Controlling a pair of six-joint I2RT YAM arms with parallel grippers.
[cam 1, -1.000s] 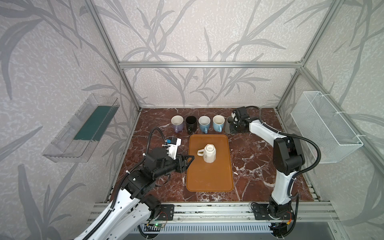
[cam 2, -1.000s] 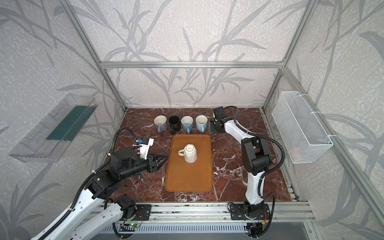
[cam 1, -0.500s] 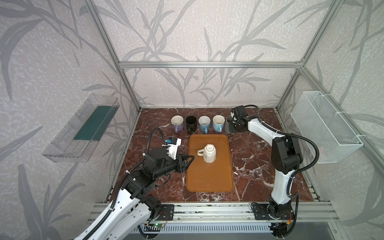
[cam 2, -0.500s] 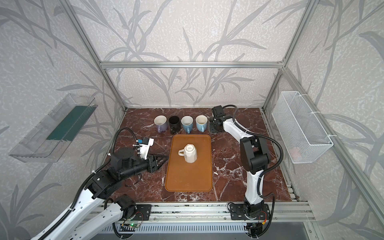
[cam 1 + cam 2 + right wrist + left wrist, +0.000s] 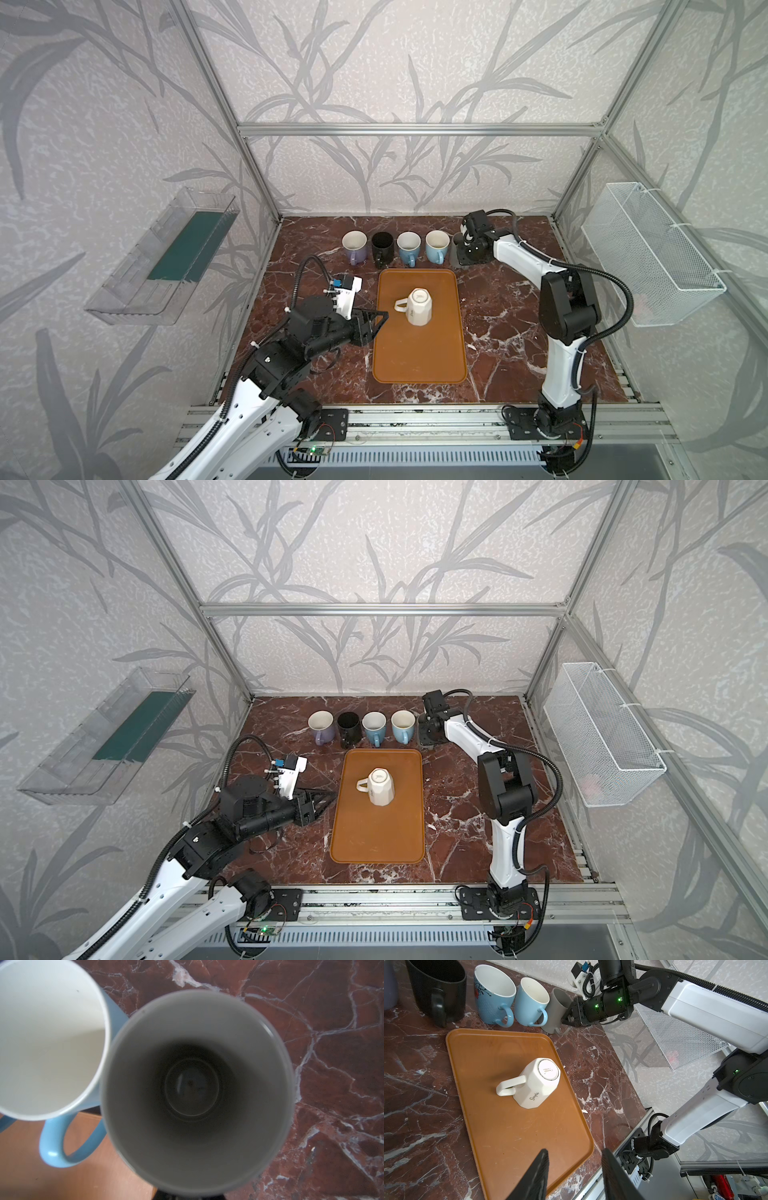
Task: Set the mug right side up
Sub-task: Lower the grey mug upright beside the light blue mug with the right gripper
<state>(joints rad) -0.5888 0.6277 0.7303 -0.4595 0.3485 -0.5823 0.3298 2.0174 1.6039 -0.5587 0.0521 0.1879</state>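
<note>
A white mug (image 5: 419, 307) (image 5: 380, 787) (image 5: 537, 1082) stands upside down, base up, on the orange tray (image 5: 415, 357) (image 5: 508, 1126), with its handle toward my left arm. My left gripper (image 5: 380, 318) (image 5: 574, 1150) hovers at the tray's left edge, open, with nothing between its fingers. A grey mug (image 5: 556, 1009) (image 5: 195, 1084) stands upright at the right end of the back row. My right gripper (image 5: 566, 1020) (image 5: 464, 255) is shut on that mug's handle. In the right wrist view the mug's rim hides the fingers.
Behind the tray stands a row of upright mugs: purple (image 5: 354, 247), black (image 5: 382, 247), patterned blue (image 5: 407, 247) and light blue (image 5: 436, 245). A wire basket (image 5: 648, 253) hangs on the right wall. A clear bin (image 5: 166, 257) hangs on the left wall.
My right wrist has shifted slightly to the left above the grey mug. The left arm and the white mug have not moved.
</note>
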